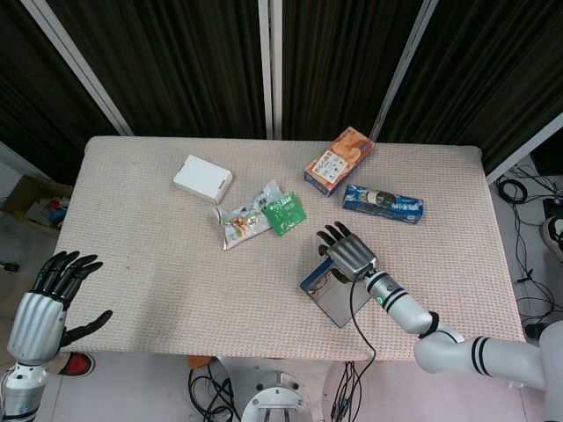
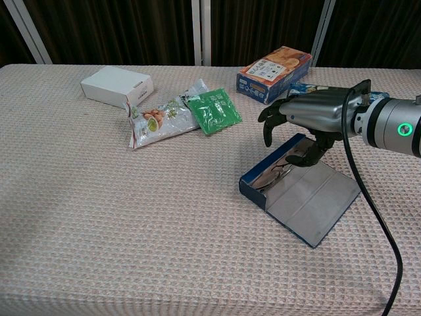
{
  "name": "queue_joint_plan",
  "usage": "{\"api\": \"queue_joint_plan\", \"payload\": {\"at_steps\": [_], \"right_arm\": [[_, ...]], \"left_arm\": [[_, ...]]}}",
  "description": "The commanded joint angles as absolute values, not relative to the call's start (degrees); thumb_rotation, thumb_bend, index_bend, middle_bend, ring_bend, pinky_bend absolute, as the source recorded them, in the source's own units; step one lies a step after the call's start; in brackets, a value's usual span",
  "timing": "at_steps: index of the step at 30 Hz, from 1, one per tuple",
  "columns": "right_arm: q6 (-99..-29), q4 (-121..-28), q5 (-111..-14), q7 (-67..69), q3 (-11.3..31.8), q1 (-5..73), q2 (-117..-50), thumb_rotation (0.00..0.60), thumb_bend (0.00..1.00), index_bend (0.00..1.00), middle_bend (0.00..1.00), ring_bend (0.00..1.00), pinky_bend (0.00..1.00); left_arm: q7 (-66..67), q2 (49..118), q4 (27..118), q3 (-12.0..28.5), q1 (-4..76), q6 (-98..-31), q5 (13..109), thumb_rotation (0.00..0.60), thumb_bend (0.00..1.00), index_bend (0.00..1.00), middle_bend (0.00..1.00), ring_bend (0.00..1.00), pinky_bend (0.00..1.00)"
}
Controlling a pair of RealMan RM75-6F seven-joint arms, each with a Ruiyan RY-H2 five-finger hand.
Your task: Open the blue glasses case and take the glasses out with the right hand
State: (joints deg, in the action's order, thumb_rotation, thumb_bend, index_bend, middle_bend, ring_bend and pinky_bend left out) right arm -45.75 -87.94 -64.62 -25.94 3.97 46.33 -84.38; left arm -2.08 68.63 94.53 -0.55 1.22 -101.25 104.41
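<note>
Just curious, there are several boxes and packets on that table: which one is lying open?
The blue glasses case under the right hand: its lid lies flat, glasses showing inside. The others are closed.

Right hand (image 2: 309,122) covers part of the glasses (image 2: 279,168) inside the blue glasses case (image 2: 299,197); contact undeterminable. Left hand (image 1: 44,303) cut at frame edge.

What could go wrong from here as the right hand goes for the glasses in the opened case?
1. The blue glasses case lies loose on the cloth; the right hand, reaching in from above, may push or turn it instead of lifting the glasses.
2. The glasses lie low against the case's wall, so the fingers may close on the wall too.
3. The hand's cable hangs over the open lid and could drag on it.
</note>
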Motion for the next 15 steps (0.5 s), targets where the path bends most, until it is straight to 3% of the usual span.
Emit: {"api": "queue_joint_plan", "payload": {"at_steps": [1, 6, 15], "right_arm": [[-45.86, -87.83, -64.57, -26.05, 3.78, 46.32, -84.34, 0.600, 0.38, 0.34, 0.12, 0.00, 0.00], [-45.74, -87.33, -64.22, -26.21, 3.67, 46.60, -84.63, 0.600, 0.42, 0.34, 0.13, 0.00, 0.00], [-45.65, -86.77, -64.07, -27.10, 2.99, 47.03, -85.28, 0.600, 0.41, 0.35, 0.14, 0.00, 0.00]], "left_arm": [[-2.11, 68.59, 94.49, -0.55, 1.21, -101.25, 104.40, 0.600, 0.06, 0.22, 0.20, 0.12, 0.13], [-2.00, 68.54, 94.52, -0.51, 1.16, -101.40, 104.51, 0.600, 0.06, 0.22, 0.20, 0.12, 0.13], [-2.43, 68.61, 94.10, -0.70, 0.75, -101.73, 104.27, 0.600, 0.06, 0.22, 0.20, 0.12, 0.13]]}}
